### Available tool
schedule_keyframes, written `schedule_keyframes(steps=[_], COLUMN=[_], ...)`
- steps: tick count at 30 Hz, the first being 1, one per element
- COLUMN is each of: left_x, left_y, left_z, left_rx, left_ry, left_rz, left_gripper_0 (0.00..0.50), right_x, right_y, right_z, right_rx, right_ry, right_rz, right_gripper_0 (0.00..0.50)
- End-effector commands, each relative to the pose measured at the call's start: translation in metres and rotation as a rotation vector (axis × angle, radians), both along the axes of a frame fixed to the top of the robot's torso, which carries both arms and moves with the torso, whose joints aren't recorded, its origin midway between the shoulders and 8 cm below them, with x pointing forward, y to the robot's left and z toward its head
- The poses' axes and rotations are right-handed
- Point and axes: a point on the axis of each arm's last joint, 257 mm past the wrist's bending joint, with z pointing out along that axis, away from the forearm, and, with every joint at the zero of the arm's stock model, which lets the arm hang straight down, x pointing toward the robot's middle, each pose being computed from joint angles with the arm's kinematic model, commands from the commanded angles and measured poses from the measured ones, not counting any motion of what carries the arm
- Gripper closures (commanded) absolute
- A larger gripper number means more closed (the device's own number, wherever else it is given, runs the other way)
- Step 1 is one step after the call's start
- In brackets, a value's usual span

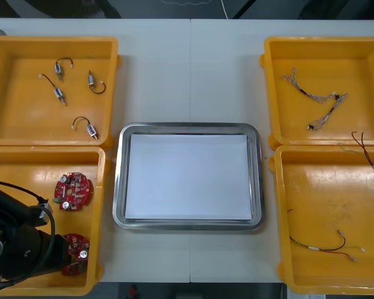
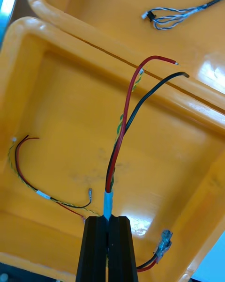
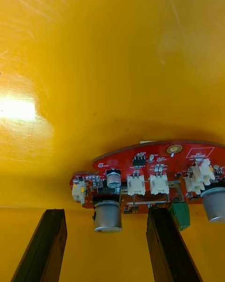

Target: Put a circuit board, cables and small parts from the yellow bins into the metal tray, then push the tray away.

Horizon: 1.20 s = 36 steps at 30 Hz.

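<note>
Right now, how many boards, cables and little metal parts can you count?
Red circuit boards: 2, one at the open left end effector
Small metal parts: 4
Blue and white cables: 2
Red and yellow cables: 2, one gripped by the right end effector
Total: 10

bins [image 1: 6,93] 4 | tray [image 1: 119,187] 1 | boards [image 1: 73,190] 2 | metal parts [image 1: 60,94] 4 | blue-white cables [image 1: 311,94] 2 | red-yellow cables [image 1: 324,248] 2

Tray [image 1: 118,187] centred on table [image 1: 190,75], bins [image 1: 25,106] on both sides.
</note>
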Motion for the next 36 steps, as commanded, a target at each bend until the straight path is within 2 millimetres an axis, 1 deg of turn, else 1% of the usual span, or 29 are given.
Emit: schedule_keyframes(steps=[1, 7, 8, 9, 10, 11, 14, 22, 25, 30, 36], left_x=[0.003, 0.002, 0.003, 0.002, 0.002, 0.002, 0.002, 0.003, 0.006, 0.019, 0.037], left_y=[0.009, 0.01, 0.01, 0.01, 0.01, 0.01, 0.01, 0.011, 0.012, 0.017, 0.026], left_z=[0.0, 0.0, 0.0, -0.001, -0.001, -0.001, -0.001, -0.001, 0.001, 0.013, 0.032], left_rx=[0.026, 0.031, 0.032, 0.031, 0.031, 0.032, 0.033, 0.038, 0.04, 0.046, 0.052], left_ry=[-0.008, -0.008, -0.011, -0.008, -0.008, -0.009, -0.01, -0.013, -0.022, -0.042, -0.08], left_rz=[0.05, 0.05, 0.049, 0.049, 0.049, 0.047, 0.047, 0.045, 0.044, 0.052, 0.058], left_gripper_0=[0.0, 0.0, 0.03, 0.183, 0.183, 0.489, 0.498, 0.5, 0.499, 0.5, 0.5], right_x=[0.001, -0.001, 0.0, 0.001, 0.001, 0.001, 0.002, 0.002, 0.001, 0.002, 0.001], right_y=[0.012, 0.023, 0.024, 0.025, 0.025, 0.026, 0.028, 0.031, 0.032, 0.03, 0.033], right_z=[0.016, 0.014, 0.015, 0.015, 0.015, 0.016, 0.016, 0.015, 0.014, 0.014, 0.014], right_rx=[-0.069, -0.073, -0.077, -0.081, -0.081, -0.086, -0.089, -0.088, -0.086, -0.088, -0.081], right_ry=[-0.015, 0.004, 0.003, 0.003, 0.003, 0.003, 0.002, 0.006, 0.007, 0.006, 0.01], right_rz=[0.124, 0.168, 0.175, 0.18, 0.18, 0.189, 0.197, 0.203, 0.203, 0.196, 0.203], right_gripper_0=[0.5, 0.5, 0.5, 0.5, 0.5, 0.5, 0.5, 0.5, 0.5, 0.5, 0.5])
